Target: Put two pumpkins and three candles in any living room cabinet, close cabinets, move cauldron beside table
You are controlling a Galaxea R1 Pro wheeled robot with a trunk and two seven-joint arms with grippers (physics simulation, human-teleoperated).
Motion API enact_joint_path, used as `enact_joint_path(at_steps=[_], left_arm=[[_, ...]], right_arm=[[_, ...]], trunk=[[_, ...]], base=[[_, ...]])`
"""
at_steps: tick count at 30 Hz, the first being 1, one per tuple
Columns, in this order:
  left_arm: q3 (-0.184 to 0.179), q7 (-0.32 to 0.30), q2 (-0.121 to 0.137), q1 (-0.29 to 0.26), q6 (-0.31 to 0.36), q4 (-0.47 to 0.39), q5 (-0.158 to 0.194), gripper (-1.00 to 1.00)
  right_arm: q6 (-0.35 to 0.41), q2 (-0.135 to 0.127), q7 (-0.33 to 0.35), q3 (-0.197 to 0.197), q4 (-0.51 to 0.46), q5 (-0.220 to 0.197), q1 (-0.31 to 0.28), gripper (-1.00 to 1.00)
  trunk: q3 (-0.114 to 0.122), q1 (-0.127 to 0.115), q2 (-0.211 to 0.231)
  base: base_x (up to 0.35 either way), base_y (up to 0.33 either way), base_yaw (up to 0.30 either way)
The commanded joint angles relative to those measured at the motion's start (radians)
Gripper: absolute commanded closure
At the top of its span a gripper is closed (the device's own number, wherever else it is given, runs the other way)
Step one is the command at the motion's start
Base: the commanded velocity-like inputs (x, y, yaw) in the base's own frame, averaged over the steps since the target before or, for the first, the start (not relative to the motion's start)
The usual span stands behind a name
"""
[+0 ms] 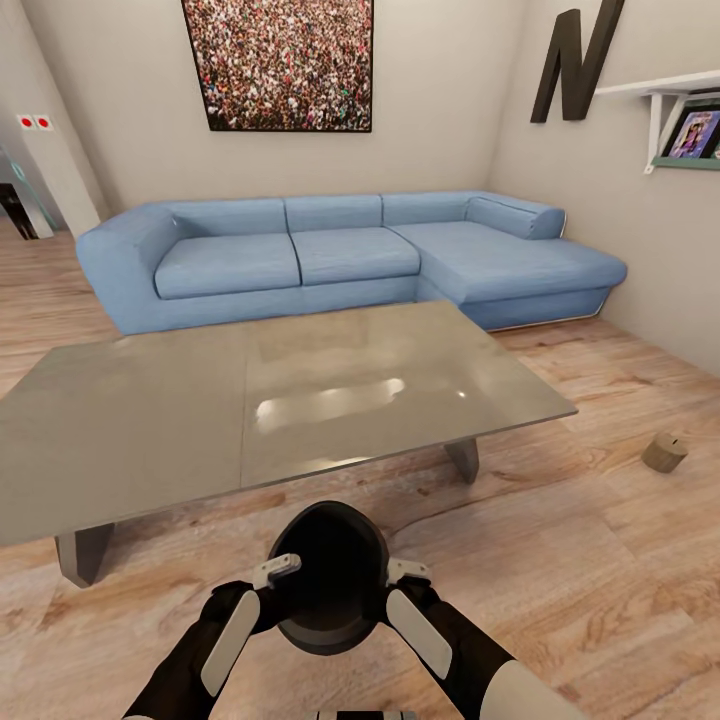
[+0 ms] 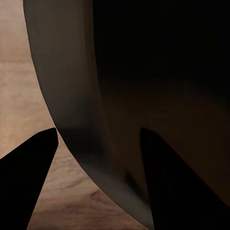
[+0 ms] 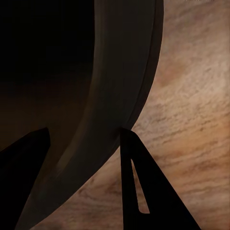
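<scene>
We hold black cauldron (image 1: 331, 577) between both arms, just in front of glass-topped table (image 1: 150, 420). Left gripper (image 2: 98, 143) and right gripper (image 3: 84, 141) each straddle, clamp rim. One candle (image 1: 665, 452) on floor, uncollected. Cauldron placement nearly done, we judge.
</scene>
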Motion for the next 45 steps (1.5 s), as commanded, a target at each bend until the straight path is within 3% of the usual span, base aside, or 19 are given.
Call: enact_joint_path(at_steps=[1,16,22,45], left_arm=[[-0.004,0.011,0.001,-0.001,0.001,-0.016,0.001,1.00],[-0.004,0.011,0.001,-0.001,0.001,-0.016,0.001,1.00],[-0.004,0.011,0.001,-0.001,0.001,-0.016,0.001,1.00],[-0.004,0.011,-0.001,-0.001,0.001,-0.016,0.001,1.00]], right_arm=[[0.011,-0.002,-0.010,0.004,0.001,-0.003,-0.001,1.00],[0.011,-0.002,-0.010,0.004,0.001,-0.003,-0.001,1.00],[0.011,-0.002,-0.010,0.004,0.001,-0.003,-0.001,1.00],[0.011,-0.002,-0.010,0.004,0.001,-0.003,-0.001,1.00]], trunk=[[-0.001,0.000,0.000],[-0.001,0.000,0.000],[-0.024,0.002,-0.002],[-0.024,0.002,-0.002]], base=[[0.000,0.000,0.000],[0.000,0.000,0.000],[0.000,0.000,0.000],[0.000,0.000,0.000]])
